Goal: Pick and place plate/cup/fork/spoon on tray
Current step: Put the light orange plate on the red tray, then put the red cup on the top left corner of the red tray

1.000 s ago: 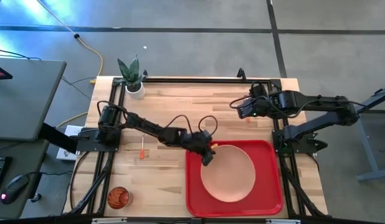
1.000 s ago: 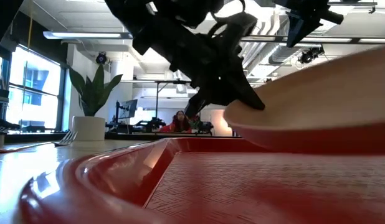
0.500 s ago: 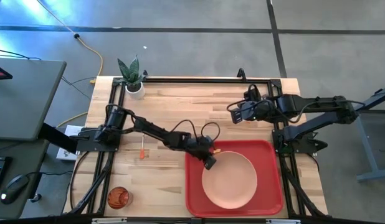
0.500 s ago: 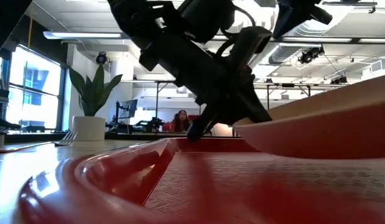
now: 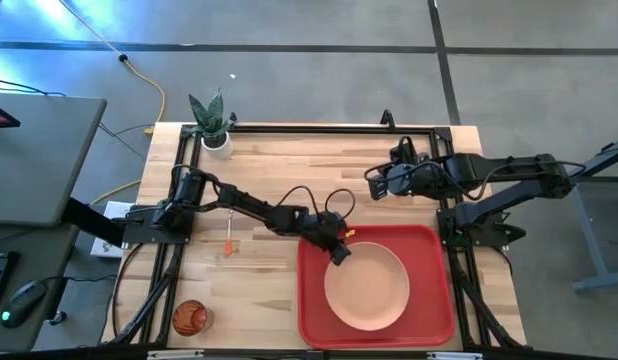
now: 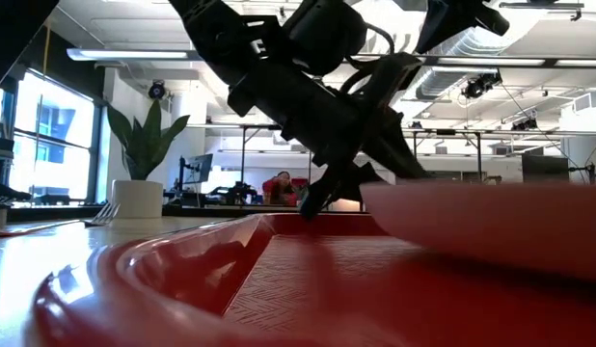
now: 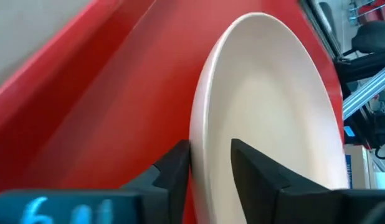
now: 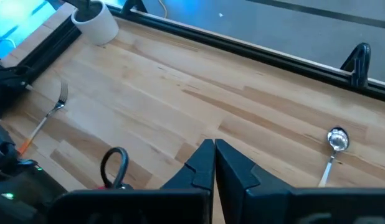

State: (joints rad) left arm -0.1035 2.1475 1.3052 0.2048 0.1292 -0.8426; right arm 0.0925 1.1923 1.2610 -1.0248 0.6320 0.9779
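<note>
Plate (image 5: 366, 291), round shallow salmon-pink plastic: lying inside the large flat red rectangular plastic tray (image 5: 316, 322), with one edge between the left claw's opening fingers.

Going left to right across the wooden tabletop (image 5: 279, 170):

- Small translucent red-orange tumbler cup (image 5: 190, 318): standing near the tabletop's front left corner, well apart from the tray, not yet collected.
- Small fork with silver tines and thin orange handle (image 5: 229, 238): lying flat, left of the tray, not yet collected.
- Left claw (image 5: 338, 251): reaching over the tray's back left corner, fingers (image 7: 174, 167) narrowly set and opening on both sides of the plate's rim. In the low view the plate is looking level and close to the tray floor.
- Right claw (image 8: 212, 157): hovering over the tabletop behind the tray, fingers pressed together and carrying nothing.
- Small spoon with silver rounded bowl and thin orange handle (image 8: 331, 152): lying just ahead of the right claw, not yet collected.

Handling note, as a judgement: the plate is appearing seated, so the fingers should be parting fully before any lifting, and the claw should be backing away along the rim line, not upward, to avoid tipping or dragging the plate.
</note>
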